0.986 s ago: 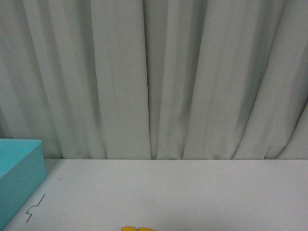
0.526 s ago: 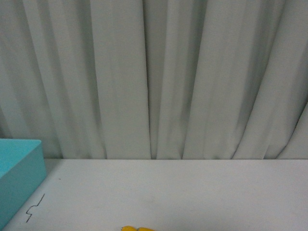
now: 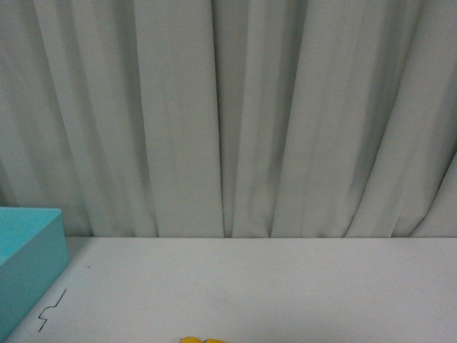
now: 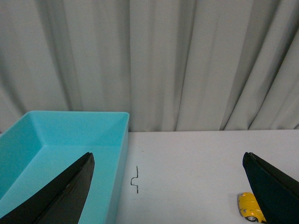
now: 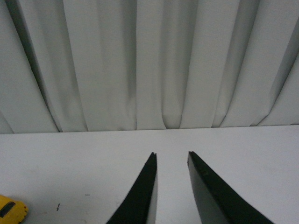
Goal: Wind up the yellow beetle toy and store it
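Note:
The yellow beetle toy (image 4: 250, 207) sits on the white table, partly behind one black finger of my left gripper (image 4: 168, 161), which is open wide with nothing between its fingers. The front view catches only the toy's yellow top (image 3: 202, 340) at the bottom edge. In the right wrist view a corner of the toy (image 5: 10, 210) shows at the picture's edge, well apart from my right gripper (image 5: 172, 154). That gripper is partly open and holds nothing, hovering above bare table.
A turquoise bin (image 4: 56, 154) stands open at the table's left end, its corner also in the front view as a turquoise box (image 3: 25, 264). A small black squiggle mark (image 4: 136, 179) lies on the table beside it. Grey curtains (image 3: 228, 114) hang behind the table's far edge.

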